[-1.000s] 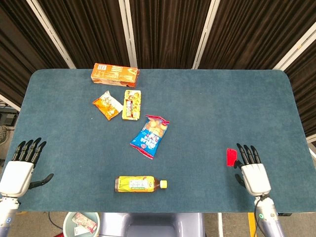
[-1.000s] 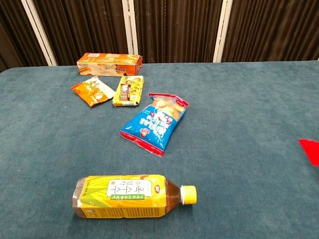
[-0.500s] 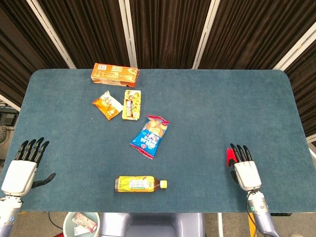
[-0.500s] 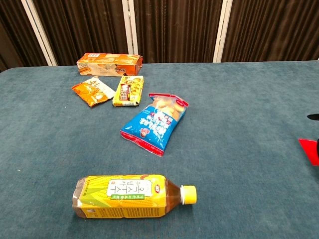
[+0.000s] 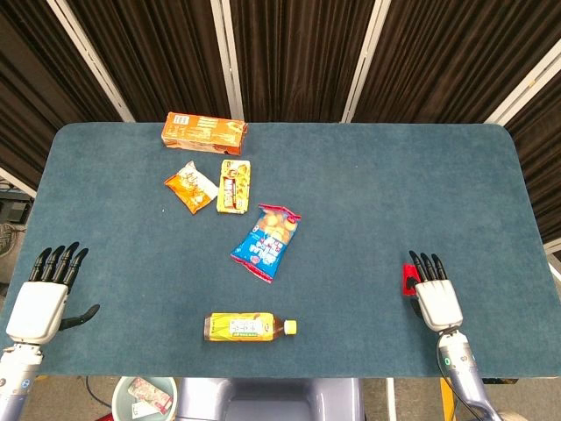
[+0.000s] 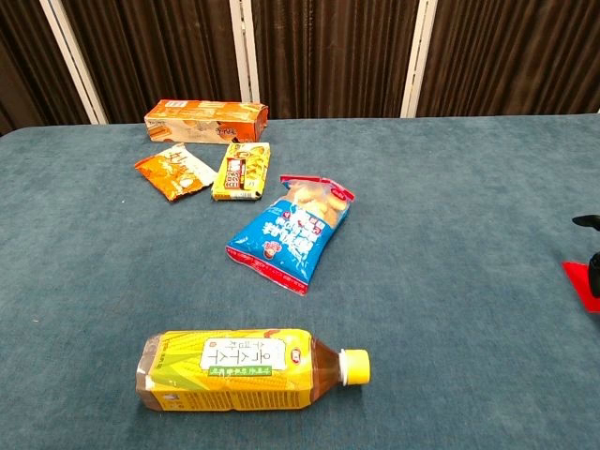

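Note:
A small red packet [image 5: 407, 279] lies flat near the table's front right; in the chest view only its corner [image 6: 579, 281] shows at the right border. My right hand [image 5: 436, 296] lies just right of it, palm down and fingers stretched forward and apart, overlapping the packet's right edge and holding nothing. In the chest view only its dark fingertips [image 6: 585, 221] show. My left hand [image 5: 39, 303] hovers at the table's front left edge, fingers spread and thumb out, empty. It is far from everything; the closest object is a yellow tea bottle [image 5: 250, 327] [image 6: 248, 368] lying on its side.
A blue snack bag [image 5: 267, 241] [image 6: 292, 232] lies mid-table. At the back left are a yellow packet [image 5: 234, 185], an orange packet [image 5: 190, 187] and an orange box [image 5: 204, 130]. A bin [image 5: 145, 395] stands below the front edge.
My right hand has slid left, and its fingers now overlap the red packet's right edge. The left hand has barely shifted. No object has moved.

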`<state>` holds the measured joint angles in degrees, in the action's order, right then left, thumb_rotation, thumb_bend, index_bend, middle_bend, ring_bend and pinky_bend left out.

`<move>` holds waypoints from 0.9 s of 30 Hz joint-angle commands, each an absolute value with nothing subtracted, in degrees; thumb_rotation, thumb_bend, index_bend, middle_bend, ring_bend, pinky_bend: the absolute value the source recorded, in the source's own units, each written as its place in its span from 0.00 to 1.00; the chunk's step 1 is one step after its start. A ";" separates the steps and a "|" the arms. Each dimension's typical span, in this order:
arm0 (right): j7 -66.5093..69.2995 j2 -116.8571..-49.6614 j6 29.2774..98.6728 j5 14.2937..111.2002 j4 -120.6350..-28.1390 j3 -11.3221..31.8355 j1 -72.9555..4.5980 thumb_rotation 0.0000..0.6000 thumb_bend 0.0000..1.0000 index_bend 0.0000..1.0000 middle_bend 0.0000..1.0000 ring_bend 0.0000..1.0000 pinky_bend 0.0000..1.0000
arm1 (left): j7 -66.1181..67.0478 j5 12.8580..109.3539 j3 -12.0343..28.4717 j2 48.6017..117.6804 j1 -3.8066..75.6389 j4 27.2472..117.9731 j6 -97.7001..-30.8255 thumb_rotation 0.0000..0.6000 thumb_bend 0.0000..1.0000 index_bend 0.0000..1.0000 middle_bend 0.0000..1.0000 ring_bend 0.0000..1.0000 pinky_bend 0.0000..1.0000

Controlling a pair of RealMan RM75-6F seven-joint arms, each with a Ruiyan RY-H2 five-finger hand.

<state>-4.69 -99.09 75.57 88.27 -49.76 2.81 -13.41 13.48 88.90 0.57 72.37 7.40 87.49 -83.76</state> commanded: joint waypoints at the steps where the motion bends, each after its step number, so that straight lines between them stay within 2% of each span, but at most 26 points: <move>1: -4.81 -99.10 75.17 88.02 -49.77 2.91 -13.73 1.00 0.24 0.49 0.00 0.00 0.00 | 13.51 88.66 0.64 72.48 7.50 87.36 -83.51 0.81 0.17 0.00 0.00 0.00 0.00; 20: -4.42 -99.66 71.70 86.19 -48.25 3.19 -15.61 1.00 0.24 0.50 0.00 0.00 0.00 | 14.67 87.35 1.20 73.38 8.47 87.04 -81.96 0.81 0.17 0.00 0.00 0.00 0.00; 27: -5.36 -99.47 70.67 85.81 -48.44 2.89 -16.03 1.00 0.35 0.56 0.03 0.00 0.00 | 14.84 86.66 1.42 73.61 8.76 86.68 -81.43 0.81 0.17 0.00 0.00 0.00 0.00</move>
<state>-5.26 -99.53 70.78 85.87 -48.34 2.97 -16.00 14.87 86.71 1.40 73.60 8.74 86.72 -81.46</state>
